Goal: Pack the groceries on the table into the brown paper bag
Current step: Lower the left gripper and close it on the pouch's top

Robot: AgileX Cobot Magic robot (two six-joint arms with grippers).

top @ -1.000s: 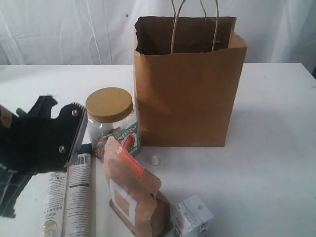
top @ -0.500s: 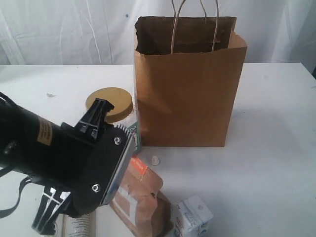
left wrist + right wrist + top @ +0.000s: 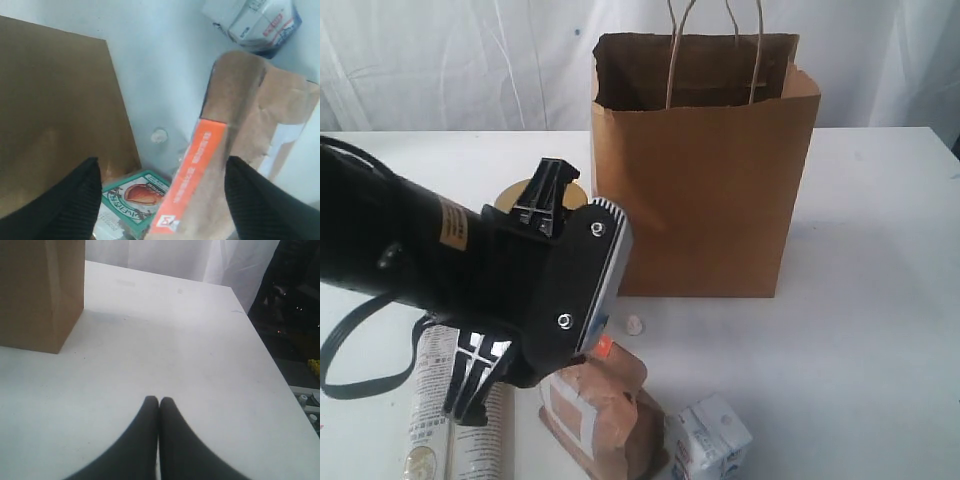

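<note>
- Brown pouch (image 3: 240, 130), orange-labelled, stood near the brown paper bag (image 3: 50, 110).
- Left gripper (image 3: 161, 162) gaped astride it, gripping nothing; right gripper (image 3: 159, 400) was closed, empty.

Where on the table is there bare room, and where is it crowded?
Free: the table right of the brown paper bag, to its edge. Crowded: front left, where jar, brown pouch, small white carton and long printed packet cluster.

Print on jar label (image 3: 135, 197) seemingly illegible

The left arm (image 3: 470, 270) hides most of the yellow-lidded jar (image 3: 512, 196).
</note>
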